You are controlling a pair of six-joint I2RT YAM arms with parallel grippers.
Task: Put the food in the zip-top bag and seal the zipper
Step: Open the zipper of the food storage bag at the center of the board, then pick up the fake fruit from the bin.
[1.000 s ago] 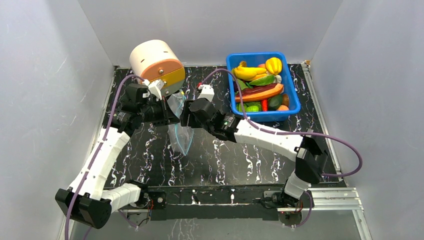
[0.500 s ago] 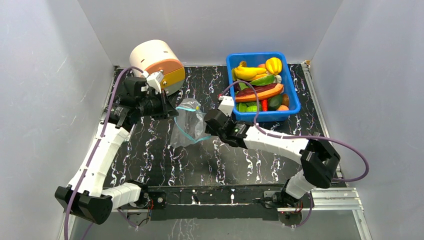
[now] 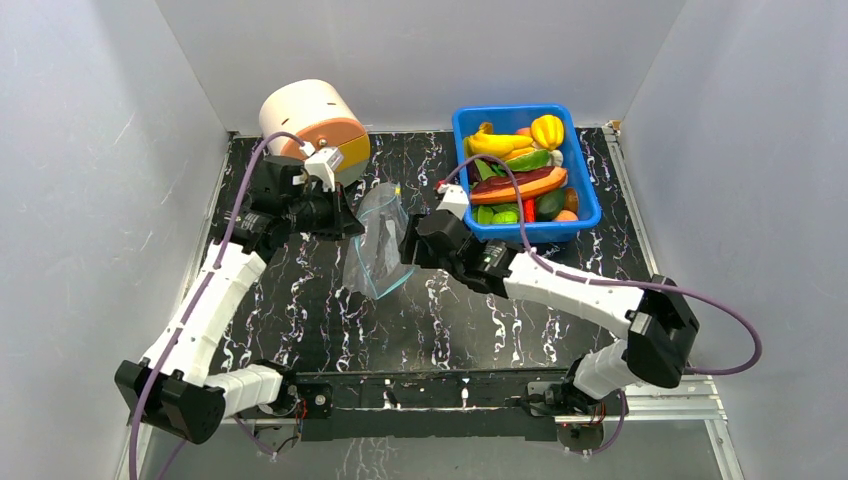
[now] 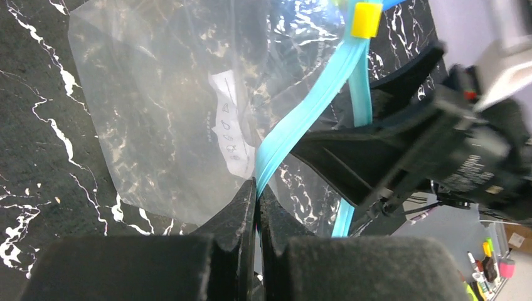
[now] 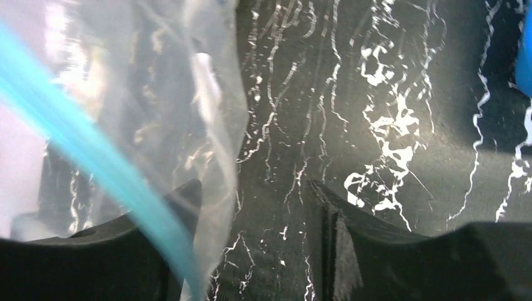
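The clear zip-top bag hangs above the black marbled table between my two grippers, its white label facing the left wrist camera. My left gripper is shut on the teal zipper strip, below the yellow slider. In the top view the left gripper is at the bag's upper left. My right gripper stands open at the bag's right side, one finger behind the clear film and the zipper strip crossing in front. The food lies in the blue bin.
The blue bin with its toy fruits and vegetables stands at the back right, just behind the right arm's wrist. A round white and orange container lies at the back left, close behind the left gripper. Grey walls close in three sides.
The right gripper drew back to the right from the left gripper, then came in again to the bag's right edge. The bag swung open and now hangs more upright. The left gripper stayed shut.
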